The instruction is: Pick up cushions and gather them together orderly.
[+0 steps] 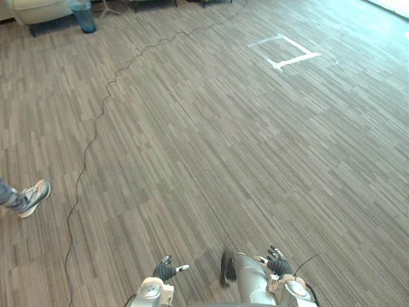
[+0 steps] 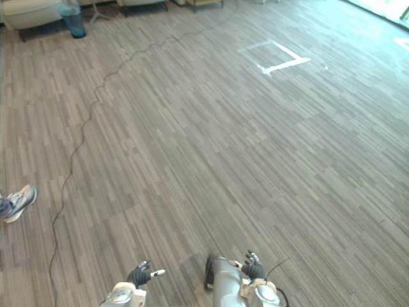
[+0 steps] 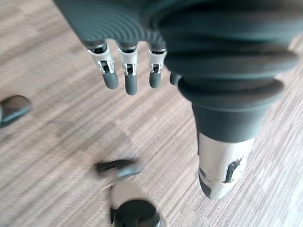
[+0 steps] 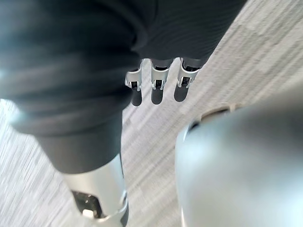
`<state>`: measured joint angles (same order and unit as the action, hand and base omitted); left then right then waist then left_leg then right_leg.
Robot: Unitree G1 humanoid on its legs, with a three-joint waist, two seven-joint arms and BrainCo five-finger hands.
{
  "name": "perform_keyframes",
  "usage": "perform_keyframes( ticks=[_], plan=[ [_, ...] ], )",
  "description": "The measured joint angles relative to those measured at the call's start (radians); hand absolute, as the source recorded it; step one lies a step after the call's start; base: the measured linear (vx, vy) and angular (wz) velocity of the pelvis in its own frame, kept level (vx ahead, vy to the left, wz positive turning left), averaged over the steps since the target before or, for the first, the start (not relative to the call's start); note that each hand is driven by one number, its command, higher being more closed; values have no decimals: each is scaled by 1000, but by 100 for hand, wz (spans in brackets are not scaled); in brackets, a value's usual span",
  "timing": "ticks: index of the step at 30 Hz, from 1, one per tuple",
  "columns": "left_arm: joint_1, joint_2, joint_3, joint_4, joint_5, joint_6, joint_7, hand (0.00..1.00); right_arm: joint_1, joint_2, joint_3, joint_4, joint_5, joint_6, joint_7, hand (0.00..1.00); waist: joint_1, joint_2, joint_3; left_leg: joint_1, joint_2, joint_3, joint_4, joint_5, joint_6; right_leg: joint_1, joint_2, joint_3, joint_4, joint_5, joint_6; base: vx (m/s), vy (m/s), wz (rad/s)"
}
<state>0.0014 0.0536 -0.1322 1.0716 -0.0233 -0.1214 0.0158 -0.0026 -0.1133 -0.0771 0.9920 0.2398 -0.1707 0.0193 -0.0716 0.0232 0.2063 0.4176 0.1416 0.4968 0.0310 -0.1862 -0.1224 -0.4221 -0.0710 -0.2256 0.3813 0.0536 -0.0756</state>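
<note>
Two hands low over the floor
Left hand and right hand hang with fingers straight, apart; far off stands a blue bin, contents untellable.

The floor lies bare across its middle and right side. The left robot hand and right robot hand hang at its near edge, fingers loose, with free room all round. A person's shoe stands at the left edge. In the far left corner a blue bin sits just beside what may be a pale seat. A white tape square lies flat toward the far right.
</note>
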Motion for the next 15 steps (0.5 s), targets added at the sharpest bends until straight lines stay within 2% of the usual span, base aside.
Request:
perform_keyframes(
  ticks=[1,2,3,4,5,6,7,8,9,10,11,12,13,14,15],
  plan=[
    [3,-3,3,2,0,-1,-1,0,-6,-3,2,-1,-4,1,-1,0,0,8,-4,-1,6,0,9,12,-21,-9,1,0,25,-23,-10,557,-235,-58],
    [-8,-24,19,4,1,-1,-3,0,-10,-5,-2,-1,-3,2,4,0,-2,16,-5,-38,31,-27,121,56,-89,-40,10,17,112,-122,-12,522,-311,-39],
    [-14,-39,51,2,1,-1,-1,0,-7,1,-23,-19,-4,6,2,0,-10,31,-3,-110,89,-75,322,98,-84,-10,49,26,113,-173,-8,641,-407,-50],
    [-12,-54,84,-2,1,-1,-1,0,5,15,-25,-32,-6,15,1,0,-7,44,0,-178,147,-125,513,156,-61,44,84,38,79,-188,-16,433,-282,-39],
    [-8,-59,95,-4,1,-1,-2,0,11,18,-24,-35,-6,17,1,0,-5,46,0,-203,164,-139,587,162,-56,67,98,40,64,-193,-21,538,-219,-67],
    [6,-72,128,-32,1,-1,-2,0,29,30,-24,-42,-3,19,-2,0,2,37,9,-274,213,-158,831,144,-48,166,142,65,24,-216,-47,424,-142,-66],
    [11,-76,139,-59,1,-2,-3,0,45,36,-23,-57,-3,21,-5,0,5,24,17,-315,219,-171,935,120,-52,230,157,87,6,-233,-63,680,-221,-89],
    [17,-77,139,-82,1,-4,-3,0,69,45,-15,-76,-1,20,-10,0,17,-1,16,-383,203,-181,1004,68,-49,304,164,113,-21,-264,-105,446,-154,-71],
    [21,-76,139,-91,0,-5,-3,0,80,51,-6,-76,1,22,-13,0,19,-17,12,-444,187,-174,1001,34,-38,350,173,145,-50,-277,-109,565,-145,-81],
    [21,-77,142,-108,-4,-11,-3,0,82,55,0,-74,6,22,-15,0,24,-13,10,-520,165,-158,968,-12,-4,411,183,187,-93,-272,-90,409,-75,-71],
    [20,-77,142,-114,-10,-16,-2,0,82,53,1,-73,7,22,-15,0,26,-19,13,-549,154,-145,937,-29,12,431,184,209,-107,-272,-86,514,-37,-106],
    [20,-76,141,-125,-21,-26,-2,0,80,51,0,-70,7,22,-15,0,43,-19,14,-602,114,-124,804,-55,25,478,180,256,-134,-275,-75,626,60,-124],
    [19,-73,134,-127,-23,-32,-2,0,76,51,-1,-63,7,22,-16,0,50,-15,13,-633,58,-134,622,-51,22,519,171,307,-162,-285,-59,526,69,-121],
    [19,-73,131,-127,-27,-35,-2,0,74,50,0,-58,7,22,-16,0,50,-14,14,-642,36,-143,545,-46,25,536,166,326,-174,-290,-50,685,173,-106],
    [15,-71,112,-124,-40,-43,-1,0,73,50,0,-50,7,22,-18,0,55,-7,15,-672,-15,-198,345,9,13,597,152,373,-213,-300,-37,609,217,-103]
  ],
)
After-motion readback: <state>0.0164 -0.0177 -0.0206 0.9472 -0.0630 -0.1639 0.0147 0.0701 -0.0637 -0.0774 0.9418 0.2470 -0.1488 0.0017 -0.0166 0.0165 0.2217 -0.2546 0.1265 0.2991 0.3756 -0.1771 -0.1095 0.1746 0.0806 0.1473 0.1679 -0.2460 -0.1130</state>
